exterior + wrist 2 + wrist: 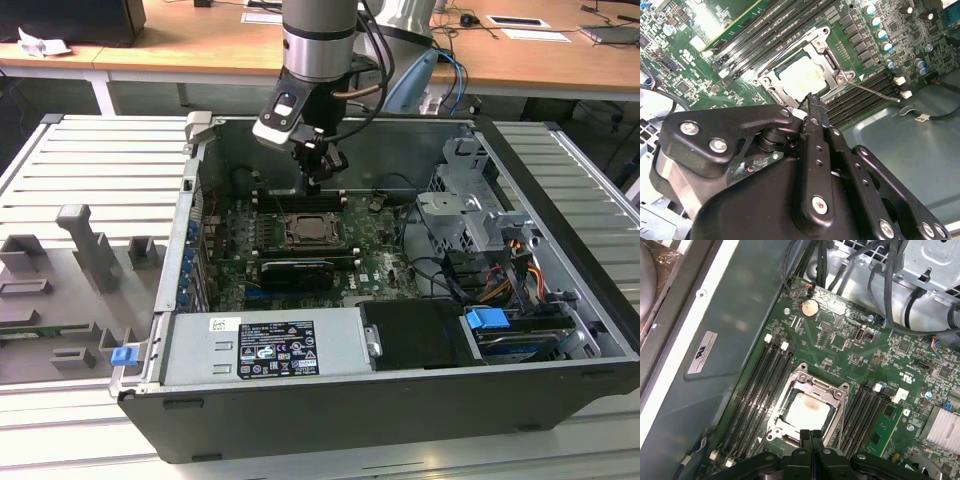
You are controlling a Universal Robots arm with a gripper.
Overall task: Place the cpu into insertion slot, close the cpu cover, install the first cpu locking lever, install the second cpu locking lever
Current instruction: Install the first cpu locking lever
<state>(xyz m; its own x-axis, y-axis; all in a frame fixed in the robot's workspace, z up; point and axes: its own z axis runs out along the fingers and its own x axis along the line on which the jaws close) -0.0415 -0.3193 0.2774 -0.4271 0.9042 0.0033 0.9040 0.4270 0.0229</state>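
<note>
While your arm [318,40] reaches down into the open case [400,420] from 12 o'clock in the exterior view, you have free air over the middle of the board [385,255]. Case walls fence that room at 9 and 12 o'clock. The power supply [265,345] closes it at 6, and the drive cage [470,215] with its cables stands well apart at 3.

One long black card [295,270] lies just beside the slot [316,232] at its 6 o'clock, the nearest edge to mind. Your gripper [315,185] hangs at the slot's 12 o'clock in that view, above the board. In the first wrist view its two fingers [805,437] are pressed together with nothing between them. Their tips are over one edge of the cover [820,385], and you cannot tell whether they touch it.

The one cover lies flat on the slot. The one cpu [807,412] sits inside, its pale top showing through the cover's opening. Two banks of memory slots [760,390] flank the slot on opposite sides, close to its rim. One thin lever [875,91] shows in the second wrist view, running from a corner of the slot out across a memory bank. It is not latched.
</note>
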